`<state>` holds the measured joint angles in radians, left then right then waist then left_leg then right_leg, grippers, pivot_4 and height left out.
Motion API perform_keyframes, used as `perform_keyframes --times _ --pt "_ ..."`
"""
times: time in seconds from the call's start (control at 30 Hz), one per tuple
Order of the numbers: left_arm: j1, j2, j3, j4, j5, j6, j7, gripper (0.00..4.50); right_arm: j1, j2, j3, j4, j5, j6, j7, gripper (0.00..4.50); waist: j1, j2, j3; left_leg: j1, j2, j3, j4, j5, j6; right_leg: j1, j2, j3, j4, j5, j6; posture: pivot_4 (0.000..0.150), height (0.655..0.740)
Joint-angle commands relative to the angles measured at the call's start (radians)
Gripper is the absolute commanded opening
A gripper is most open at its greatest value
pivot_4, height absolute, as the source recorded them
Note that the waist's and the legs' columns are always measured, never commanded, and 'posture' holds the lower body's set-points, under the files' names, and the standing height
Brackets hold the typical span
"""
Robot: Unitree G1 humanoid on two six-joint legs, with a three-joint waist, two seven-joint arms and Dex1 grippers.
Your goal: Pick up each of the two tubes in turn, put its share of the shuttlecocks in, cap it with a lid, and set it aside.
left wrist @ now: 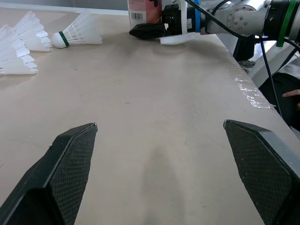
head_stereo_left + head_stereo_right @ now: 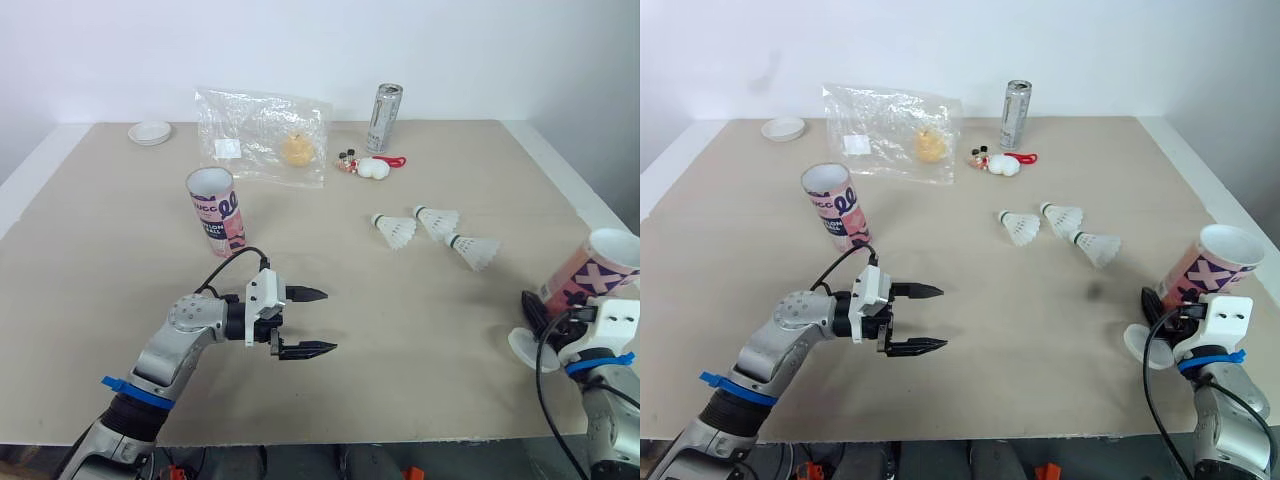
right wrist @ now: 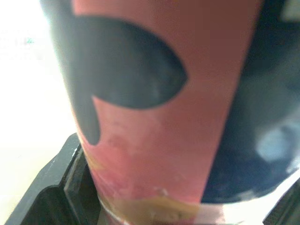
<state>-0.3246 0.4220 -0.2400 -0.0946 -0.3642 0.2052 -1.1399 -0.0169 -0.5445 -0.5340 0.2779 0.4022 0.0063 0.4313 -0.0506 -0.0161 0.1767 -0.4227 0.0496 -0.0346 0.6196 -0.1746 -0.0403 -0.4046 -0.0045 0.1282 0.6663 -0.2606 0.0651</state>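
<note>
While the right gripper (image 2: 550,305) clamps a tilted pink-and-black cardboard tube (image 2: 595,265), mouth up, three white feathered shuttlecocks (image 2: 437,222) lie between the arms, nothing blocking them. Left wrist view: the left gripper (image 1: 159,124) gapes wide, empty, with the shuttlecocks ahead. Right wrist view: the tube's wall sits close up, gripped on both sides.

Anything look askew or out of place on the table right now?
The tube in the right tool leans over near the right edge of the table; the other tube stands upright. Nothing spilled.
</note>
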Motion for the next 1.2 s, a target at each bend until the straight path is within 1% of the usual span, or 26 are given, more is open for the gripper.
perform_keyframes --times 0.03,0.23,0.4,0.47,0.5,0.57,0.7,0.83,1.1,1.2 --pt "-0.001 -0.001 0.002 -0.034 -0.011 0.001 0.005 4.50 -0.029 -0.009 -0.073 -0.008 0.059 0.030 -0.029 4.22 0.000 0.000 0.000 0.000 0.000 0.000 0.000 0.000 0.000 0.000 0.000 0.000 0.000 0.000 0.000 0.150 0.7400" --pt "0.001 0.000 0.003 -0.036 -0.011 0.003 0.004 4.50 -0.019 -0.030 -0.072 -0.016 0.079 0.063 0.024 4.22 0.000 0.000 0.000 0.000 0.000 0.000 0.000 0.000 0.000 0.000 0.000 0.000 0.000 0.000 0.000 0.150 0.7400" --pt "0.004 0.000 0.001 -0.037 -0.011 0.005 0.005 4.50 -0.023 -0.019 -0.056 -0.030 0.105 0.084 0.087 4.22 -0.001 0.000 0.000 0.000 0.000 0.001 0.000 0.000 0.000 0.000 0.000 0.001 0.000 0.000 0.000 0.150 0.7400" --pt "0.005 0.000 0.001 -0.038 -0.011 0.006 0.006 4.50 -0.064 0.004 -0.107 -0.029 0.169 0.134 0.027 4.22 -0.001 0.000 0.000 0.000 0.000 0.001 0.000 0.000 0.000 0.000 0.000 0.001 0.000 0.000 0.000 0.150 0.7400" --pt "0.005 -0.001 0.001 -0.038 -0.011 0.006 0.006 4.50 -0.065 -0.002 -0.100 -0.029 0.164 0.141 0.032 4.22 -0.001 0.000 0.000 0.000 0.000 0.001 0.000 0.000 0.000 0.000 0.000 0.001 0.000 0.000 0.000 0.150 0.7400" --pt "0.007 -0.003 0.001 -0.040 -0.010 0.006 0.010 4.50 -0.028 -0.045 -0.021 -0.032 0.065 0.090 0.093 4.22 -0.001 0.000 0.000 0.000 0.000 0.001 0.000 0.000 0.000 0.000 0.000 0.001 0.000 0.000 0.000 0.150 0.7400" --pt "0.010 -0.005 0.002 -0.040 -0.007 0.003 0.019 4.50 -0.048 -0.045 -0.046 -0.007 0.083 0.093 0.081 4.22 0.000 0.000 0.000 0.000 0.000 0.001 0.000 0.000 0.000 -0.001 0.000 0.001 0.000 0.000 0.001 0.150 0.7400" --pt "0.013 -0.002 0.002 -0.041 -0.008 0.001 0.024 4.50 -0.025 -0.062 -0.024 -0.034 0.074 0.088 0.143 4.22 0.000 0.000 0.000 0.000 0.000 0.001 0.000 0.000 0.000 -0.001 0.000 0.001 0.000 0.000 0.001 0.150 0.7400" --pt "0.021 -0.001 0.004 -0.046 -0.008 0.000 0.030 4.50 -0.011 -0.079 0.004 0.001 -0.009 -0.003 0.189 4.22 0.000 0.000 0.000 0.000 0.000 0.001 0.000 0.000 0.000 -0.001 0.000 0.001 0.000 0.000 0.001 0.150 0.7400" --pt "0.024 0.000 0.005 -0.048 -0.008 0.001 0.032 4.50 -0.024 -0.073 -0.010 0.014 0.014 0.008 0.190 4.22 0.000 0.000 0.000 0.000 0.000 0.001 0.000 0.000 0.000 0.000 0.000 0.001 0.000 0.000 0.001 0.150 0.7400"
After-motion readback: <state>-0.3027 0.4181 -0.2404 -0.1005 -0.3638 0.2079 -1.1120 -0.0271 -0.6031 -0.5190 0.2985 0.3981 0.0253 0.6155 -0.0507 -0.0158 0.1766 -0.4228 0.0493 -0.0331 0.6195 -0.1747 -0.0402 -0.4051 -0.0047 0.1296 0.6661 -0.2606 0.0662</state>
